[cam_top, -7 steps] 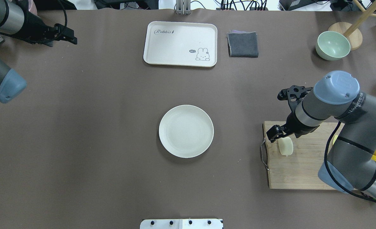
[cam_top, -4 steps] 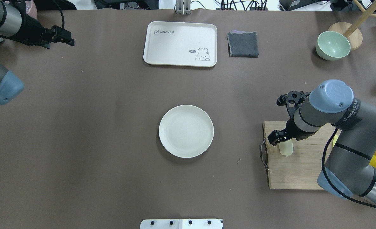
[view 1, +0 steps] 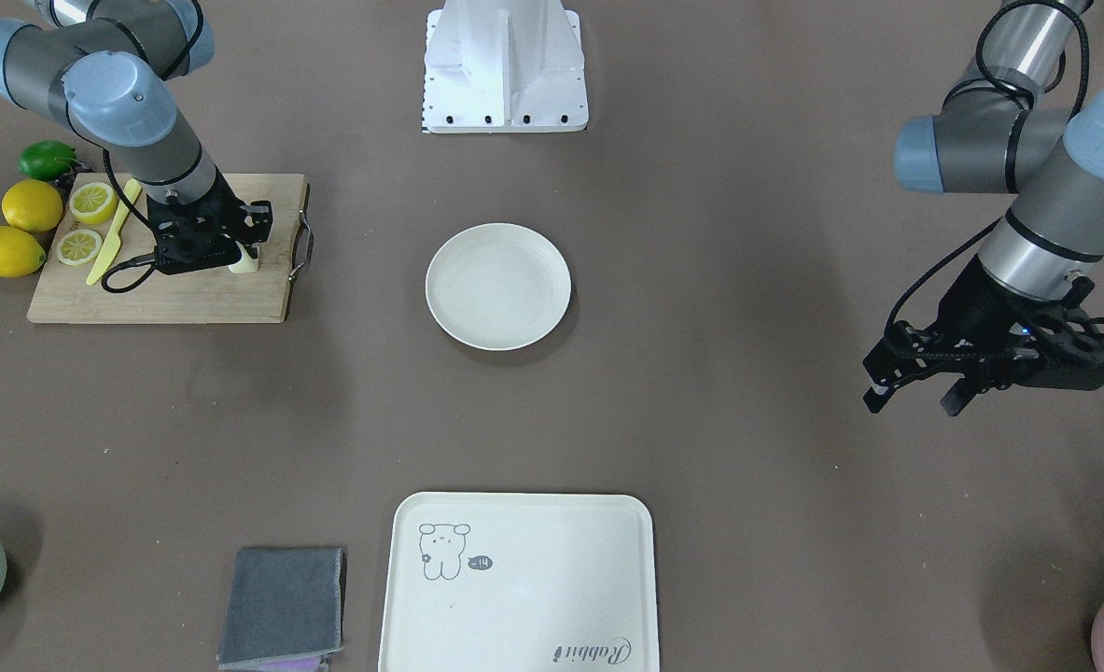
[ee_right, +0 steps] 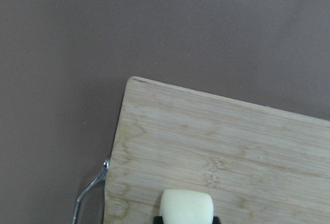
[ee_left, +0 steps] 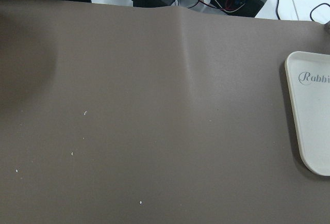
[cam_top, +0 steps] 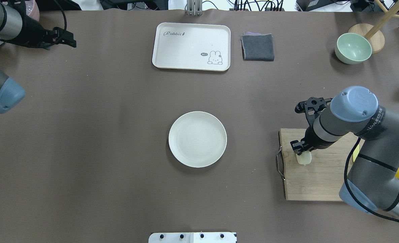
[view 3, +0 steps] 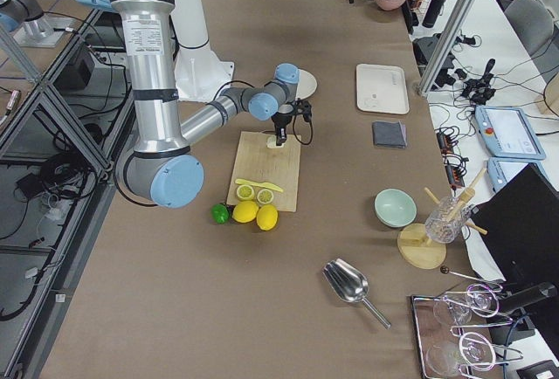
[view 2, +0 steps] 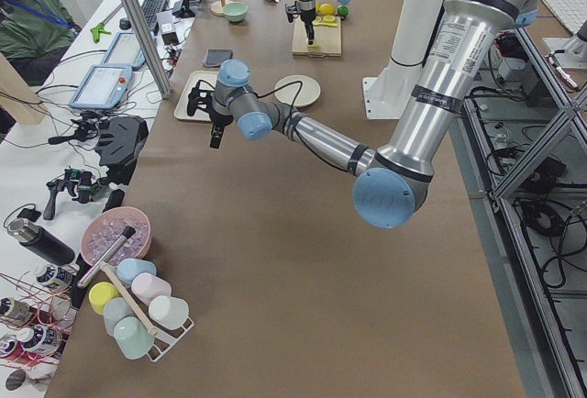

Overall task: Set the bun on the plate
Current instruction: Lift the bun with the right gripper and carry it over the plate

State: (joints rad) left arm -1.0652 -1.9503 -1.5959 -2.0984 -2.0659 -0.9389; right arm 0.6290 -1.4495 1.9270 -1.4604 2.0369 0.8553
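Nearest the robot, at about three o'clock from the plate (cam_top: pixel 197 139), the cutting board (cam_top: pixel 317 182) carries the bun (cam_top: pixel 304 158) close to its left edge and metal handle (cam_top: pixel 280 165). The right gripper (cam_top: pixel 300 148) comes straight down on it. The wrist view shows a dark fingertip (ee_right: pixel 157 220) at each side, and the gripper is still closing on the bun. The bun looks to rest on the wood, not yet lifted. A top-down hold suits a stubby, smooth piece, since it can be raised clear and carried across without tipping.

The plate lies bare in the middle of the desk (cam_top: pixel 101 135), well apart from the board, a wide and easy target. The left gripper (view 1: pixel 914 401) hangs out at ten o'clock with its fingers apart, holding nothing, out of the way. Farthest off, from twelve to two o'clock, lie a tray (cam_top: pixel 191 46), a folded cloth (cam_top: pixel 257 47) and a green bowl (cam_top: pixel 352 48).
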